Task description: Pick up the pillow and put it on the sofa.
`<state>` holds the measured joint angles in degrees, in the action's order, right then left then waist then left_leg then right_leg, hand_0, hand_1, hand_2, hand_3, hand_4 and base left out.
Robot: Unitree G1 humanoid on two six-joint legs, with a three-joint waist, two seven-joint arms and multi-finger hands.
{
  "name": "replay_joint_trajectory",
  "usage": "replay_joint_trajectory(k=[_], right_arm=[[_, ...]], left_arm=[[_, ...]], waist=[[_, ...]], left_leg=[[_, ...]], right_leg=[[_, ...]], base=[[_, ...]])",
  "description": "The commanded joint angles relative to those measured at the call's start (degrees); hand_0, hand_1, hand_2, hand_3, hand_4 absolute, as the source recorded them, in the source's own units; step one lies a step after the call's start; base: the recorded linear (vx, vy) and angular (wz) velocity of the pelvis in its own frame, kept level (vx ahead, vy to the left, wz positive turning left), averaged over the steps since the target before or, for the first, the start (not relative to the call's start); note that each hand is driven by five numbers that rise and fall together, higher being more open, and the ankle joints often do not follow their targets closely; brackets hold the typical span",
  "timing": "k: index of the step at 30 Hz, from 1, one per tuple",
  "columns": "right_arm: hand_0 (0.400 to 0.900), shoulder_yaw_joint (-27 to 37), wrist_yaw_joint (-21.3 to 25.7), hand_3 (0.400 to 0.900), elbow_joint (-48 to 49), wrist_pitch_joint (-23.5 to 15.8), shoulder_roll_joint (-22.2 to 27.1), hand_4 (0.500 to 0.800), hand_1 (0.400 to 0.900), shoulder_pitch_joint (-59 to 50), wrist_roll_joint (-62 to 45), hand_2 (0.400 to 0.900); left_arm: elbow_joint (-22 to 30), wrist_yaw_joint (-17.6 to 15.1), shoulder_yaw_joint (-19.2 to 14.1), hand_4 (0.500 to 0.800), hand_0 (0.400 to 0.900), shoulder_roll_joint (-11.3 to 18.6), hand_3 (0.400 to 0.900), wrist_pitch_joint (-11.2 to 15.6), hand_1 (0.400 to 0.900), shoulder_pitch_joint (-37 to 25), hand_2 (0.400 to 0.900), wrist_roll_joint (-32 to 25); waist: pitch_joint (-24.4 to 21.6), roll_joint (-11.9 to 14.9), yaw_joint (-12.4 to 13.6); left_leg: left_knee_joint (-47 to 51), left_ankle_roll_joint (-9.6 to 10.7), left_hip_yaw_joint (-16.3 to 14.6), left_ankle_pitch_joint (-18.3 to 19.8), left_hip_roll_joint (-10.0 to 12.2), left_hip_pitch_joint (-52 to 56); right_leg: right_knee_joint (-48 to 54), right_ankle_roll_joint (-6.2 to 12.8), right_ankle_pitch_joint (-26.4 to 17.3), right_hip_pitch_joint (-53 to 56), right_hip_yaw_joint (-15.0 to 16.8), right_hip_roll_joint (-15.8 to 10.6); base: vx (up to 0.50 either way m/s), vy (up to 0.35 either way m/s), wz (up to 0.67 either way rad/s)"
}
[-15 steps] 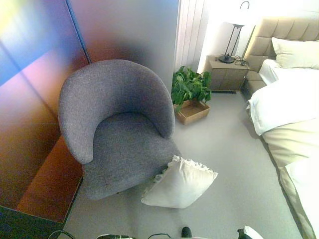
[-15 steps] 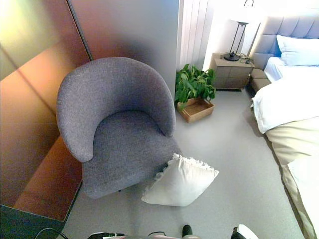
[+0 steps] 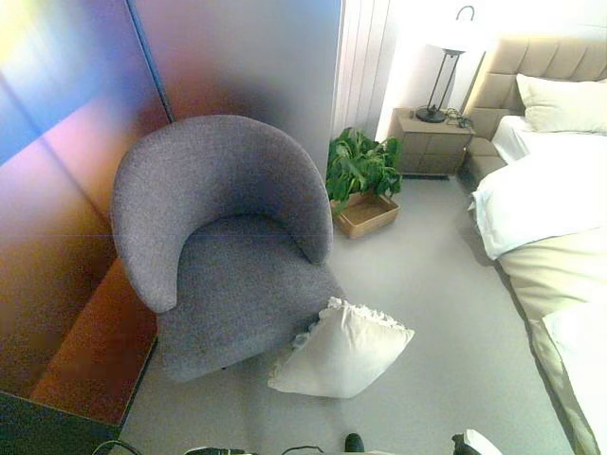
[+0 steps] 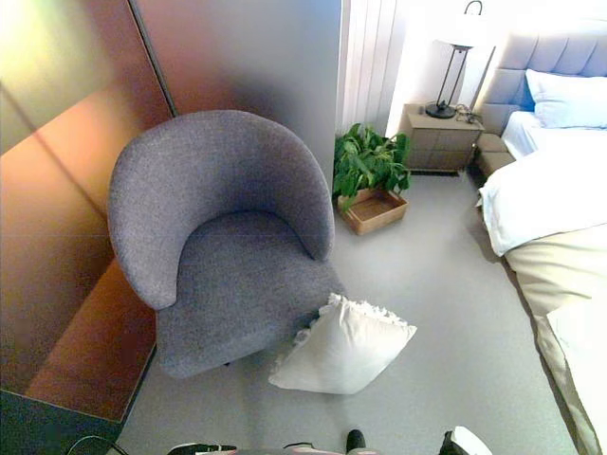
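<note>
Since nothing has moved since a moment ago, the white pillow still lies on the floor low in the middle, leaning on the grey chair, and only the edges of both hands show, so picking up has not begun.

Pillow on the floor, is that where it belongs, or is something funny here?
Yes, odd: the white frilled square pillow lies on the grey floor, leaning against the front of the round grey fabric armchair, not on its seat.
</note>
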<state>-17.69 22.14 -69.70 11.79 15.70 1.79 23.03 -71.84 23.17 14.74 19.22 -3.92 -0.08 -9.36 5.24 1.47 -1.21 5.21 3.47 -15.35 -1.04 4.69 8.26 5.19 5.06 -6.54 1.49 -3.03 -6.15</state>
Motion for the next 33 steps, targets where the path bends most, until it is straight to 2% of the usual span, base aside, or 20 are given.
replay_joint_trajectory(k=[1, 7, 12, 19, 30, 33], right_arm=[[0.9, -1.6, 4.7, 0.9, 0.6, -0.7, 6.2, 0.8, 0.9, -7.5, -0.1, 0.9], [0.9, -2.3, 6.2, 0.9, 2.4, -1.8, 9.3, 0.8, 0.9, -10.9, 1.3, 0.9], [0.9, -3.1, 6.6, 0.9, 3.3, -3.7, 14.7, 0.8, 0.9, -16.7, -0.2, 0.9], [0.9, -3.7, 7.4, 0.9, 4.6, -4.6, 19.8, 0.8, 0.9, -23.0, -2.1, 0.9], [0.9, -6.5, 4.9, 0.9, 6.8, -8.0, 29.4, 0.8, 0.9, -38.2, -4.8, 0.9], [0.9, -8.1, 3.7, 0.9, 8.4, -7.7, 31.4, 0.8, 0.9, -42.9, -3.7, 0.9]], left_arm=[[-0.4, 3.6, 3.0, 0.8, 0.9, -2.7, 0.9, -1.7, 0.9, -2.5, 0.9, -0.3], [0.2, 3.8, 3.4, 0.8, 0.9, -1.3, 0.9, -3.2, 0.9, -3.7, 0.9, -0.9], [0.6, 3.9, 4.6, 0.8, 0.9, 0.1, 0.9, -4.1, 0.9, -6.8, 0.9, -1.8], [0.8, 3.3, 4.9, 0.8, 0.9, 0.9, 0.9, -5.1, 0.9, -9.5, 0.9, -3.7], [0.5, 1.9, 5.0, 0.8, 0.9, -0.2, 0.9, -4.8, 0.9, -12.7, 0.9, -12.1], [1.0, 1.4, 4.8, 0.8, 0.9, -0.7, 0.9, -4.5, 0.9, -13.4, 0.9, -14.5]], waist=[[5.3, 0.2, 0.4], [7.5, -0.3, 1.2], [10.8, -1.0, 1.9], [14.1, -1.8, 2.9], [19.4, -3.7, 3.9], [20.8, -4.5, 4.2]], left_leg=[[-0.2, -2.4, 5.9, 2.3, -1.4, -1.8], [-0.2, -2.2, 6.8, 1.4, -1.5, -4.8], [-0.2, -2.1, 8.2, 0.0, -1.6, -9.4], [-0.2, -1.7, 9.4, -1.1, -1.5, -13.9], [-0.2, -0.9, 11.0, -3.3, -2.0, -21.3], [-0.5, -0.8, 11.2, -4.1, -2.4, -23.7]], right_leg=[[-0.3, 1.77, 2.9, 2.9, -4.5, 0.9], [-0.2, 1.65, 2.4, 0.6, -5.2, 0.7], [-1.5, 1.12, 2.3, -3.5, -6.5, 0.9], [-3.0, 0.37, 2.7, -7.7, -7.7, 1.3], [-8.5, -0.38, 4.5, -16.6, -9.4, 1.4], [-10.8, -0.43, 5.0, -19.8, -9.5, 1.1]], base=[[-0.02, -0.054, 0.08], [-0.01, -0.06, 0.15], [-0.11, -0.062, 0.19], [-0.05, -0.045, 0.12], [-0.07, 0.028, 0.08], [-0.07, 0.101, 0.02]])
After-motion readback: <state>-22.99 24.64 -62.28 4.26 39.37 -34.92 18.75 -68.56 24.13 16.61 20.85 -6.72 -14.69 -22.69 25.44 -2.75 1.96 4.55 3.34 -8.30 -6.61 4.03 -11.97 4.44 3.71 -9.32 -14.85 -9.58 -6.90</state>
